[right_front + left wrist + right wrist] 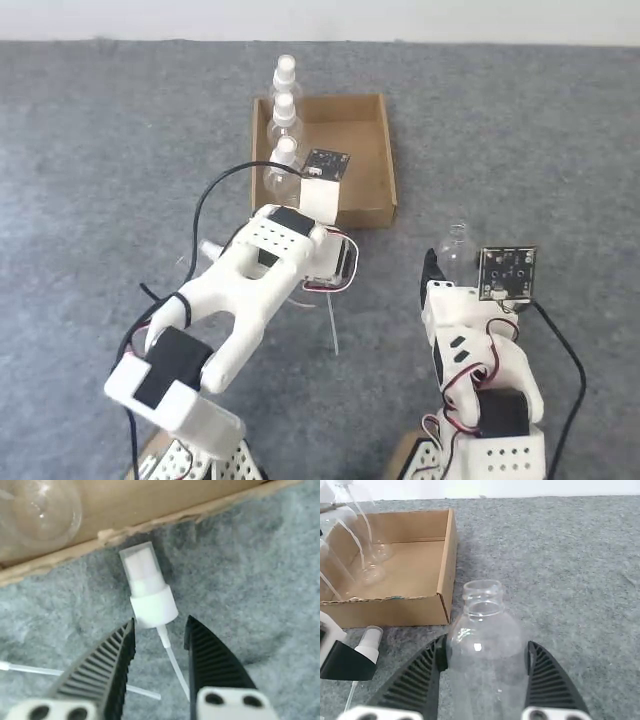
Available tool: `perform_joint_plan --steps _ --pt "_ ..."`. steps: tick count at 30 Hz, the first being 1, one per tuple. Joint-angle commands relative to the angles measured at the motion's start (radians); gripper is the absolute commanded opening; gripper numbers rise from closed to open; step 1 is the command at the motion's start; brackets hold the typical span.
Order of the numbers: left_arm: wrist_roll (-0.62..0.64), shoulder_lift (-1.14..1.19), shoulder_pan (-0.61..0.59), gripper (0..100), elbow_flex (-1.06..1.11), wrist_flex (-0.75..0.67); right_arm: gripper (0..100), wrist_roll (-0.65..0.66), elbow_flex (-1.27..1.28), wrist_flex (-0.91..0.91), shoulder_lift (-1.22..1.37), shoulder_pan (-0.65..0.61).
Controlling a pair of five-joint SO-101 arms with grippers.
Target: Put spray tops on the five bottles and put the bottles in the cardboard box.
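A white spray top lies on the grey carpet just outside the cardboard box. Its thin dip tube runs back between the fingers of my left gripper, which is open and straddles the collar without closing on it. My right gripper is shut on a clear bottle with a bare open neck, held upright on the carpet right of the box's near corner. Three bottles with spray tops stand along the box's left wall.
A second dip tube lies on the carpet beside my left fingers. From the right wrist, the spray top and a black left finger sit near the box's front wall. Open carpet lies right of the box.
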Motion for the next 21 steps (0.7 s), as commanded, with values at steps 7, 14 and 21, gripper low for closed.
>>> perform_joint_plan --steps 7,14,21 --pt "-0.055 -0.02 0.005 5 -0.048 -0.017 10.1 -0.005 -0.017 -0.025 -0.016 0.008" --pt "-0.054 -0.021 0.006 5 -0.048 -0.014 10.1 -0.003 -0.017 -0.027 -0.016 0.008" --pt "-0.057 -0.051 0.006 6 -0.054 0.046 10.1 -0.003 -0.017 -0.027 -0.016 0.012"
